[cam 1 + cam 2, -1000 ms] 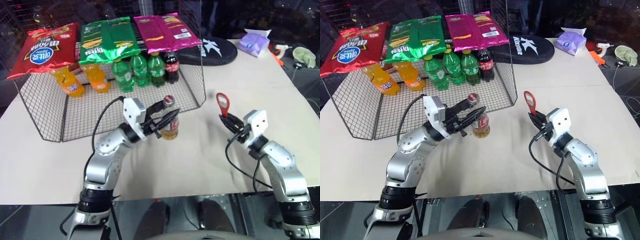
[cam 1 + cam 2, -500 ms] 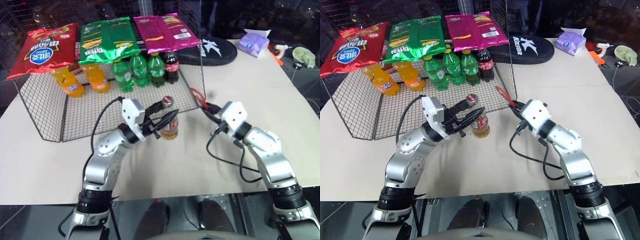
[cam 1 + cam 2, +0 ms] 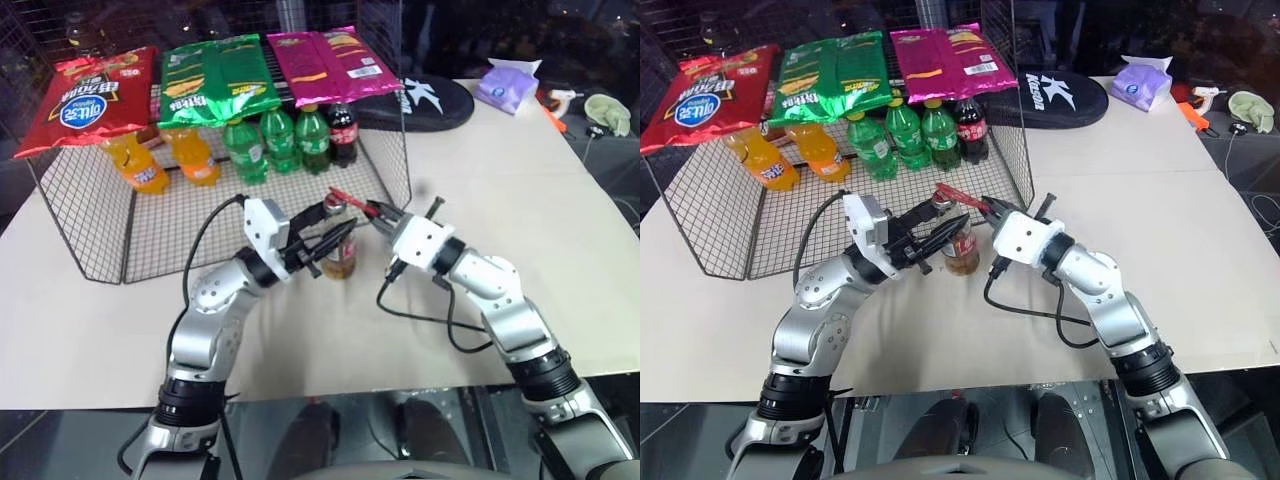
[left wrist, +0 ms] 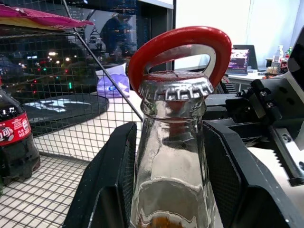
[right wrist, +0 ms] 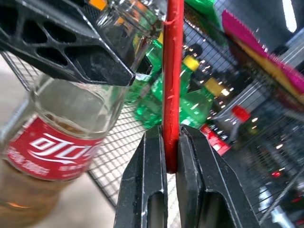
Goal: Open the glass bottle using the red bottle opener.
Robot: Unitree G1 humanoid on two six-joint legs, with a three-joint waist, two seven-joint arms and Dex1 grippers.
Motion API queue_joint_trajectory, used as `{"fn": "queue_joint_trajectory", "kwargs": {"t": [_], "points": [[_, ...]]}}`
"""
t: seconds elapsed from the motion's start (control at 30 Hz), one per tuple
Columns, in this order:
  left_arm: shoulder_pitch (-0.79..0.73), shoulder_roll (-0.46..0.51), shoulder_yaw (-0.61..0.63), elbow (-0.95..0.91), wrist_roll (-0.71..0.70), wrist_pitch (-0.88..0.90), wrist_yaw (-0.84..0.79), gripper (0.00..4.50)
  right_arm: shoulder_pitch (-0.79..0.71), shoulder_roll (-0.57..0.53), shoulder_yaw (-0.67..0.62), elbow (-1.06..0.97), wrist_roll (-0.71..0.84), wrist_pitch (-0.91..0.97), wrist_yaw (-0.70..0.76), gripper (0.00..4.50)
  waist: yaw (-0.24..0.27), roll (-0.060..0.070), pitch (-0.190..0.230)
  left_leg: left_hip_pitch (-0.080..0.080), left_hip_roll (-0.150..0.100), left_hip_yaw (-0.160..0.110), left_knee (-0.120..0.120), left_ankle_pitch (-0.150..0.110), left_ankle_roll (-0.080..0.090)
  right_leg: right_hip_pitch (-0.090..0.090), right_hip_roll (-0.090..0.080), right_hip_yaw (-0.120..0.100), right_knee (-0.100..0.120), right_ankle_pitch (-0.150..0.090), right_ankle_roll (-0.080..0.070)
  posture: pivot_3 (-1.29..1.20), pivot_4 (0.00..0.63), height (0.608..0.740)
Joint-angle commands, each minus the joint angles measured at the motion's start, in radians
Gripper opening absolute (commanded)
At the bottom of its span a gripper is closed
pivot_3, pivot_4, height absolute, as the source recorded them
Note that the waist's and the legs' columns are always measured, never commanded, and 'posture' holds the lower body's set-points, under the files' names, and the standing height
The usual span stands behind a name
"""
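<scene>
Your left end effector (image 3: 335,232) grips the glass bottle (image 3: 339,248) by the neck, one black finger on each side; the bottle stands upright on the desk (image 3: 500,190) at the centre of the frame, just in front of the wire basket (image 3: 90,225). Your right end effector (image 3: 372,208) is clamped on the handle of the red bottle opener (image 4: 179,45), just right of the bottle's top. In the left wrist view the opener's ring head arches over the crimped metal cap (image 4: 175,85). I can't tell if it is hooked under the cap's edge.
</scene>
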Motion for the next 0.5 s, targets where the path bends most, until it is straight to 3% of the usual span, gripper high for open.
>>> {"fn": "queue_joint_trajectory", "kwargs": {"t": [0.03,0.5], "points": [[0.006,-0.002,-0.017,0.01,0.009,0.007,0.001,1.98,-0.02,-0.002,0.037,0.017,-0.06,-0.098,-0.021,0.0,0.0,0.0,0.0,0.0,0.0,0.0,0.0,0.0,0.0,0.0,0.0,0.0,0.0,0.0,0.0,0.0,0.15,0.74],[-0.003,-0.01,-0.022,0.005,0.007,0.021,0.006,1.98,-0.056,0.036,0.09,0.203,-0.194,-0.329,-0.151,0.0,-0.001,0.0,0.0,0.001,0.0,0.0,0.0,0.0,0.0,0.001,0.0,0.0,0.0,0.0,0.0,0.0,0.15,0.74]]}}
